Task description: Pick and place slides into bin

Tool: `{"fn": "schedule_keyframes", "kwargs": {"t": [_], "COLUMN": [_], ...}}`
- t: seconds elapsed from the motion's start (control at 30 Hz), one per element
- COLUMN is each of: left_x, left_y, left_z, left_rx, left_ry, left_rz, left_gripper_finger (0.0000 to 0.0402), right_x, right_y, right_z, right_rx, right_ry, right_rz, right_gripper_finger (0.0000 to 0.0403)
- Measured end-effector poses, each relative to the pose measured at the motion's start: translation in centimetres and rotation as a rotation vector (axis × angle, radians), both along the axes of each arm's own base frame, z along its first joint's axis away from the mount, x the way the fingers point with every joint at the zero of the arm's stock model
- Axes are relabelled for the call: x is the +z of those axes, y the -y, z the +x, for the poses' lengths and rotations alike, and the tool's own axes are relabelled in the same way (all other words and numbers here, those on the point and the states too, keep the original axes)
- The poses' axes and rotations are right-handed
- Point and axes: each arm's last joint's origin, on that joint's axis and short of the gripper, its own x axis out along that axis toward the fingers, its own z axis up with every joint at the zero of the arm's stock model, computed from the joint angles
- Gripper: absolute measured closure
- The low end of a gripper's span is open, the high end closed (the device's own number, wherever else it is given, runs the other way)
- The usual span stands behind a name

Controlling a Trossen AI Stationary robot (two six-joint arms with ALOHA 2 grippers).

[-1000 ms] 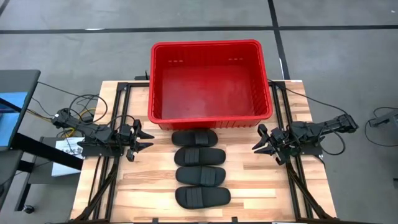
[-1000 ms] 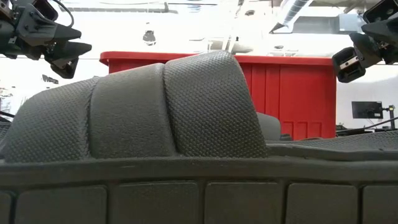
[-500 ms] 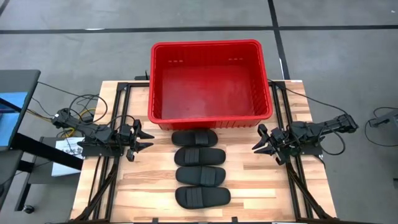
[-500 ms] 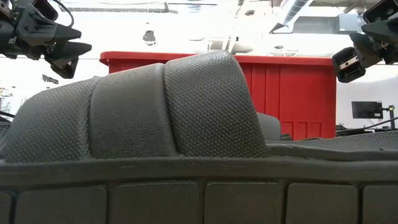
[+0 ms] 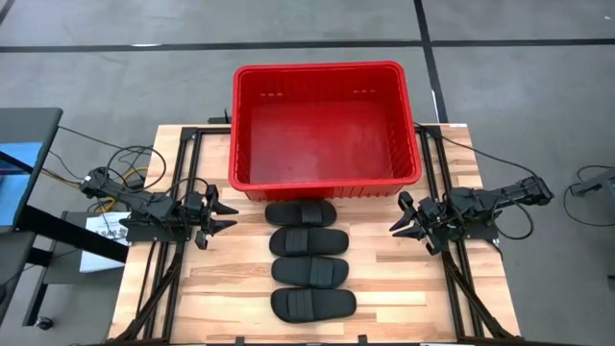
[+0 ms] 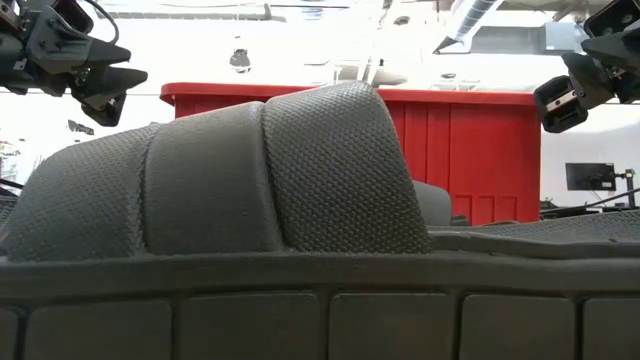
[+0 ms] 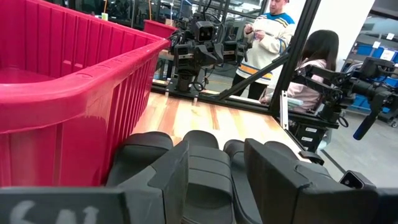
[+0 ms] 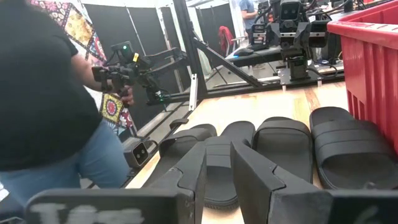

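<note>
Several black slides (image 5: 307,258) lie sole-down in a column at the table's middle, from just in front of the red bin (image 5: 327,183) to the near edge; the nearest one fills the low view (image 6: 250,180). The bin stands at the far middle, overhanging the far edge. My left gripper (image 5: 229,216) is open, level, left of the slides, pointing at them. My right gripper (image 5: 396,223) is open, level, right of them. Both touch nothing. The slides also show in the left wrist view (image 7: 199,155) and the right wrist view (image 8: 286,146).
Black frame rails (image 5: 183,192) run along both sides of the wooden table (image 5: 384,288). Cables and a blue-topped stand (image 5: 19,159) sit off the left edge. People show beyond the table in the left wrist view (image 7: 273,31) and the right wrist view (image 8: 43,99).
</note>
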Motion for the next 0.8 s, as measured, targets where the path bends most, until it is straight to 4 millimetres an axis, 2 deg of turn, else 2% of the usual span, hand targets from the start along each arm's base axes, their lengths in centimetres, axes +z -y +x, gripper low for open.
{"fn": "schedule_keyframes", "kwargs": {"t": [0.2,0.43,0.57,0.8], "left_x": [0.0,-0.01,0.14,0.1], "left_y": [0.0,-0.09,-0.07,0.69], "left_z": [0.0,0.0,0.01,-0.05], "left_rx": [0.0,0.033,0.024,-0.219], "left_ry": [-0.002,-0.001,0.017,-0.026], "left_rz": [-0.073,-0.078,-0.207,-0.334], "left_gripper_finger": [0.0256,0.0256,0.0256,0.0256], "right_x": [0.0,0.01,0.0,0.0], "right_y": [0.0,0.0,0.0,0.0], "right_z": [0.0,0.0,0.0,0.0], "right_rx": [0.0,0.0,0.0,0.0], "right_ry": [0.0,0.0,0.0,0.0], "right_rz": [0.0,0.0,0.0,0.0], "right_gripper_finger": [0.0338,0.0338,0.0338,0.0338]}}
